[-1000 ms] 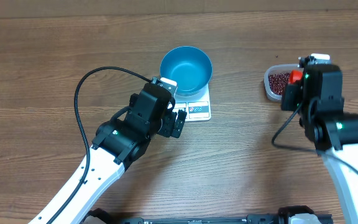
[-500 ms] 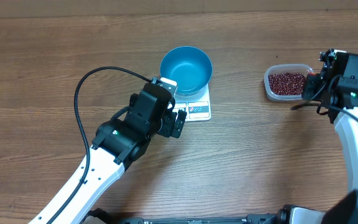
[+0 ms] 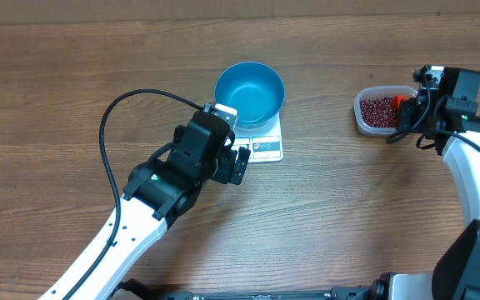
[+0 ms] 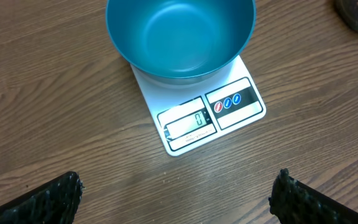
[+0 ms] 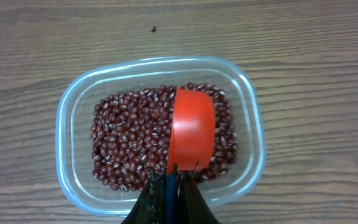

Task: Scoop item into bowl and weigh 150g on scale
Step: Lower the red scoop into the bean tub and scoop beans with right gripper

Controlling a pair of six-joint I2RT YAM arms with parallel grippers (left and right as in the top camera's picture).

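right hand clamped on scoop, swings back over tub; scoop now in beans. left hand fully open, empty. bowl empty, scale reads 0.

A wooden table with brown, streaky grain fills all three views. On it stands a clear plastic tub, rounded-rectangular, with a thick see-through rim. Inside the tub, in its right half, an orange-red scoop lies with its rounded cup toward the tub's far wall and its narrow end toward the near wall. Just beyond the tub's far wall, not touching it, a small dark speck lies on the wood. Farther beyond the tub, a pale beige strip borders the wood
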